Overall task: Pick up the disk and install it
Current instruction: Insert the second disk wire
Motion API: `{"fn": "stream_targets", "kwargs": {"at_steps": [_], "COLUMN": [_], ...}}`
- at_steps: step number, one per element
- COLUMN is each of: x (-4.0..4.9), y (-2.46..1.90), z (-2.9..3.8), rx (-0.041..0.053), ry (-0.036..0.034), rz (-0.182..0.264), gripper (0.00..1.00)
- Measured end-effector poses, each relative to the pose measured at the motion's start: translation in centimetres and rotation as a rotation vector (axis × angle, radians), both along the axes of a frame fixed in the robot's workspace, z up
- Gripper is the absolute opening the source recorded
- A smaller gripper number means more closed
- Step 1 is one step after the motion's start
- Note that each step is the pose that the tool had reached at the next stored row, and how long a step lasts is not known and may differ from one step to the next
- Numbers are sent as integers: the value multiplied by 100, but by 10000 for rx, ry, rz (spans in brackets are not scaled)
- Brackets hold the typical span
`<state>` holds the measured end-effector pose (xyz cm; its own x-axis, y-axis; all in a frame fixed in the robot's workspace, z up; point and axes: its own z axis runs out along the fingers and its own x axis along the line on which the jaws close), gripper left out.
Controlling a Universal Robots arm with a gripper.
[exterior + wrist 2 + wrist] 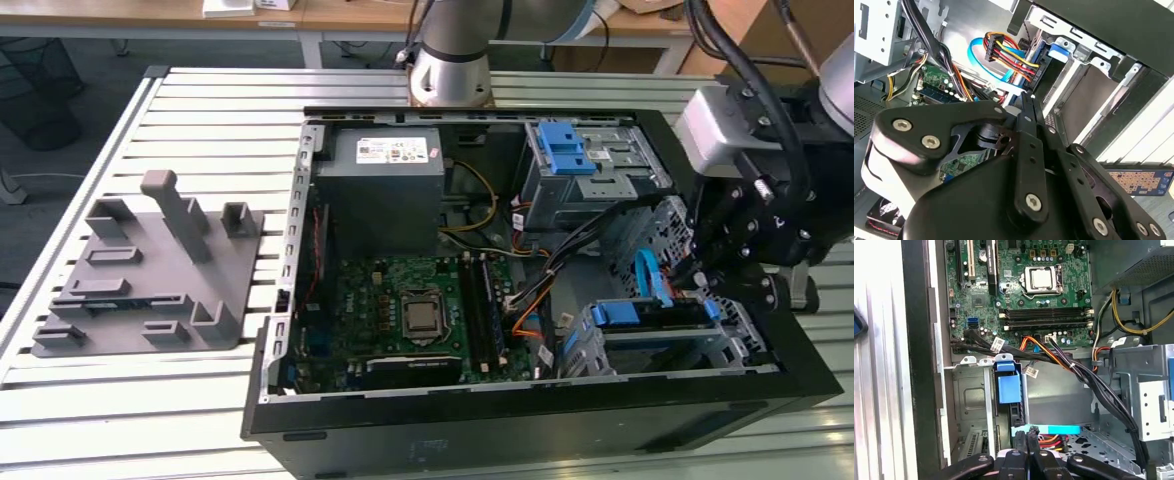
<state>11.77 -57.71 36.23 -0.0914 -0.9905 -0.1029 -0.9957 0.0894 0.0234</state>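
Disk [647, 318] sits in its bay just beside the clenched, empty fingers [1028, 450].

The arm's silver-grey cylindrical base joint [451, 70] carries a dark band. Its pale grey wrist housing [727, 125] has thick black cables looping at twelve o'clock. The matte black metal linkage gripper [1026, 107] has flat bars pinned by round silver screws, over a rounded black body.
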Motion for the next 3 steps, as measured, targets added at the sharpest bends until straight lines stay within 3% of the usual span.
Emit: {"fn": "stream_targets", "kwargs": {"at_steps": [3], "x": [0], "y": [0], "z": [44], "rx": [0], "ry": [1], "rz": [1], "gripper": [15]}}
